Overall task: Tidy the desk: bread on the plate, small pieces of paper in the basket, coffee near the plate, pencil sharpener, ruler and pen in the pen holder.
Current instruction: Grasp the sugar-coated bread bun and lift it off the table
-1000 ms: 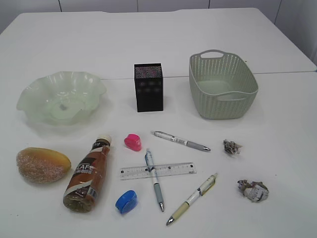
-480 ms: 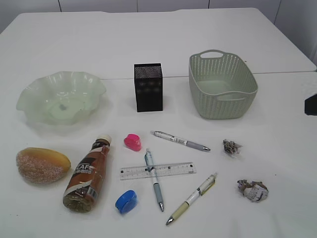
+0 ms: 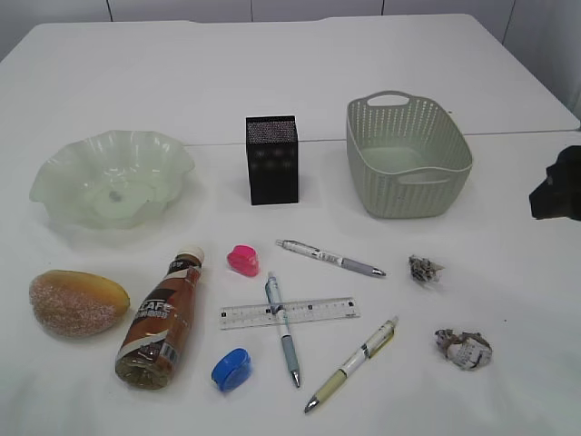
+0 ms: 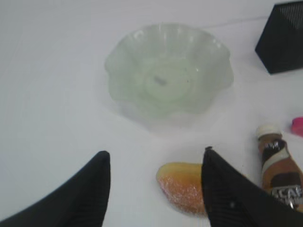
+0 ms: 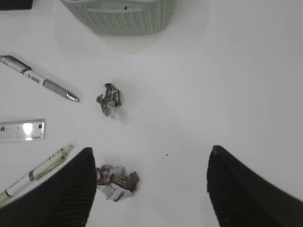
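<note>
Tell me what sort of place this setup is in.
Probably a lab or office table staged as a messy desk: plain white desk, stationery such as a ruler and black mesh pen holder, plus a coffee bottle and bread.

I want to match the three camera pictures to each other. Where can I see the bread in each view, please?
Exterior view: the bread lies at the lower left, left of the coffee.
Left wrist view: bottom centre, partly behind one finger of the open left gripper, below the plate.
Right wrist view: not in it.
Shared landmark: the plate lies beyond the bread in both the exterior and left wrist views.
</note>
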